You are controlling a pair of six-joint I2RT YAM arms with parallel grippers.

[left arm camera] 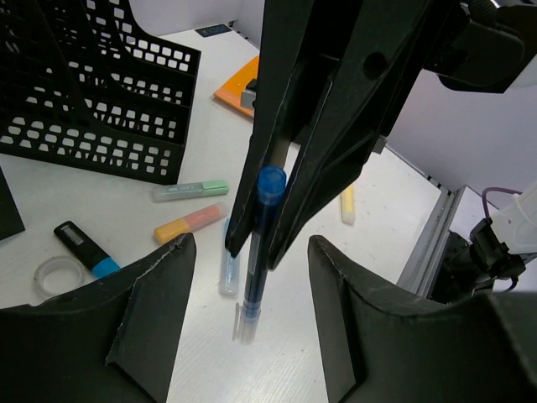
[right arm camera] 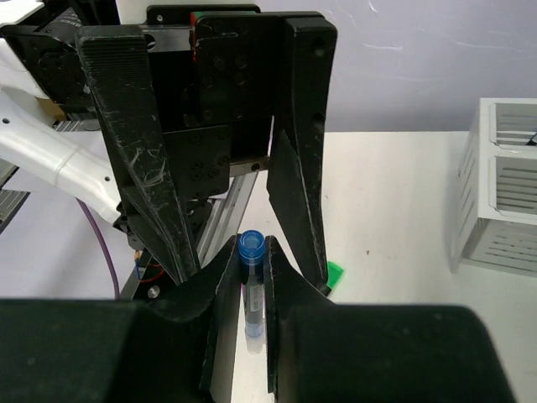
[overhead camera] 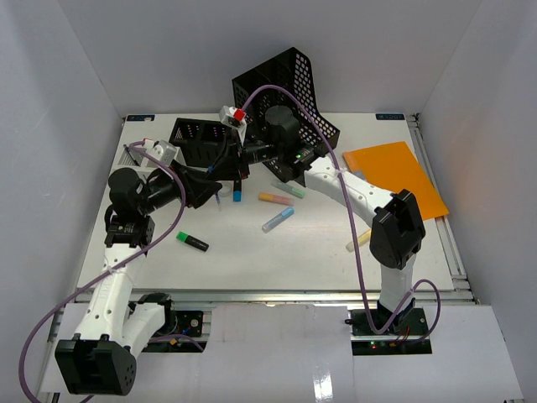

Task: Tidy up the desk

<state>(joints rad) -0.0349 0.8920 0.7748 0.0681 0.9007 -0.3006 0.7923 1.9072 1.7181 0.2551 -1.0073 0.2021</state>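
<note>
The white desk (overhead camera: 277,260) holds scattered pens and highlighters. My right gripper (right arm camera: 252,245) is shut on a blue pen (right arm camera: 252,252) and holds it upright above the desk, left of centre (overhead camera: 237,168). In the left wrist view the pen (left arm camera: 258,252) hangs from the right gripper's black fingers (left arm camera: 289,126), its clear cap end pointing down. My left gripper (left arm camera: 252,243) is open. Its jaws stand either side of the pen without touching it. In the top view the left gripper (overhead camera: 211,186) faces the right one closely.
On the desk lie a green highlighter (overhead camera: 192,242), an orange-pink one (overhead camera: 275,199), a pale green one (overhead camera: 289,191), a pale blue one (overhead camera: 278,220), a yellow one (overhead camera: 358,240) and a black-and-blue marker (overhead camera: 237,189). A black mesh organizer (overhead camera: 197,138) and file tray (overhead camera: 289,92) stand behind. An orange folder (overhead camera: 394,176) lies right. A tape roll (left arm camera: 57,273) is nearby.
</note>
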